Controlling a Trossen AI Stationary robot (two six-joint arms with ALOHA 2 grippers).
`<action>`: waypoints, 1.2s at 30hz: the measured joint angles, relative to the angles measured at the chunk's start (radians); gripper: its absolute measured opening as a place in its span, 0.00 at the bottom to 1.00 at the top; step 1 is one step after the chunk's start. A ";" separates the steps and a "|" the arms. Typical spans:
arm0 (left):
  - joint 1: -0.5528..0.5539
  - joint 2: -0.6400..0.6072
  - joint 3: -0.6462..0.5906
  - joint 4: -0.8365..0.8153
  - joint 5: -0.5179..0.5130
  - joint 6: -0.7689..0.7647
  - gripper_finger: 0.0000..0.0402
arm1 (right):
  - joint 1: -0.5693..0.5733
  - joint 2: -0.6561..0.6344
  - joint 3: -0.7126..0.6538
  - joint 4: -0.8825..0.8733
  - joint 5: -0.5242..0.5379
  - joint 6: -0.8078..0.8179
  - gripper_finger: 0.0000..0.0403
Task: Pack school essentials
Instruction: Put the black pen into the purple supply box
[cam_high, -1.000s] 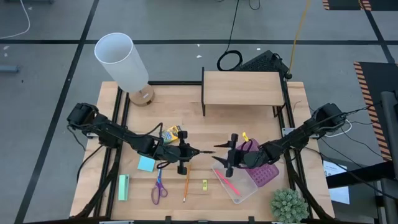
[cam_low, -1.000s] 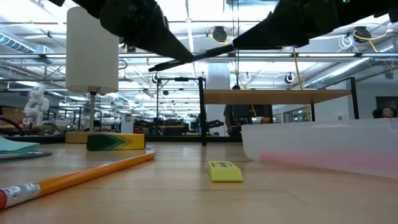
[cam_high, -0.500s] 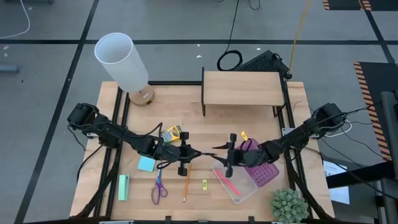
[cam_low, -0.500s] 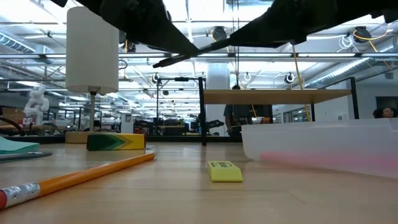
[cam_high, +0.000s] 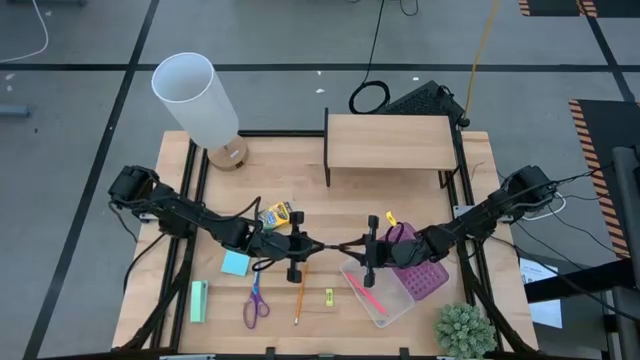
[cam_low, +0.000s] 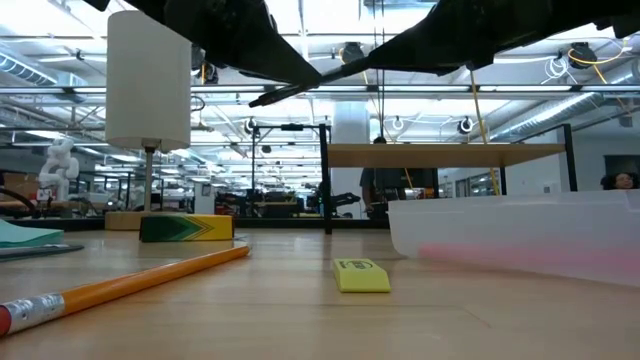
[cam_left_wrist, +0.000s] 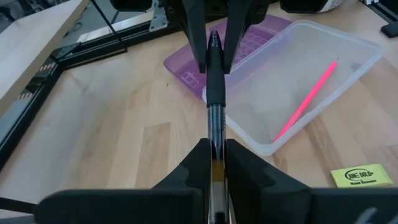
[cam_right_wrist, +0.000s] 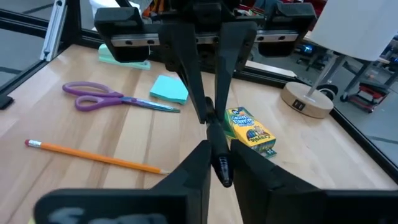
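Observation:
A black pen (cam_left_wrist: 214, 93) hangs level above the table's middle, between my two grippers. My left gripper (cam_high: 318, 245) is shut on it from the left. My right gripper (cam_high: 347, 246) meets it from the right, shut on its other end. Below, a clear tray (cam_high: 398, 312) holds the pink pen (cam_high: 365, 293). On the table lie the yellow crayon box (cam_high: 278, 213), the light-blue note pad (cam_high: 235, 263), the purple-handled scissors (cam_high: 255, 300), the orange pencil (cam_high: 299, 300) and the tiny yellow piece (cam_high: 328, 296). My left gripper pinches the pen's clear barrel (cam_left_wrist: 214, 140) between its two fingers, coming level from the table's left, fingers lying along the pen. The pen is clear of the table. My right gripper has the pen's dark end (cam_right_wrist: 222, 167) between its two fingers (cam_left_wrist: 198, 43), coming level from the table's right, along the pen.
A purple perforated tray (cam_high: 428, 280) lies beside the clear one. A green block (cam_high: 198, 300) lies near left. A white lamp (cam_high: 195, 95) stands at the far left, a wooden shelf (cam_high: 388, 140) at the far middle, a plant (cam_high: 462, 330) at the near right corner.
My right gripper's spread fingers have shut around the pen's end. The left gripper and the pen have stayed in place.

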 joint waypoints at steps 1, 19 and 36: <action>0.000 0.000 0.000 0.000 0.000 0.000 0.10 | 0.000 0.000 0.000 0.000 0.000 0.000 0.10; -0.031 0.000 0.000 -0.007 -0.114 0.027 0.41 | 0.052 -0.015 0.000 -0.043 0.080 0.045 0.08; -0.063 -0.006 0.001 -0.205 -0.230 -0.182 0.50 | 0.240 -0.121 0.171 -0.784 0.188 0.583 0.08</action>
